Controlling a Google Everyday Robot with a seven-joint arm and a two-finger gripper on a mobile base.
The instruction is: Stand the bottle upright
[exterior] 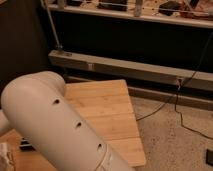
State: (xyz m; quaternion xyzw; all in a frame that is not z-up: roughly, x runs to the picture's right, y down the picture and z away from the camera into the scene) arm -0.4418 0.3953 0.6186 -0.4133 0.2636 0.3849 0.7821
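White arm (60, 125) over wooden table (110, 107)

1. Your arm (60, 125) fills the lower left of the camera view; a thick, pale, rounded link runs from a domed elbow at upper left down toward the bottom edge at centre.
2. Along its near face you can see a row of small dark holes, stepping diagonally downward to the right; the shell is otherwise smooth and unmarked.
3. A seam shows near the bottom edge where the link meets the next section.
4. Your gripper is out of view; the arm's far end passes off the bottom of the picture, so nothing of the fingers can be reported.
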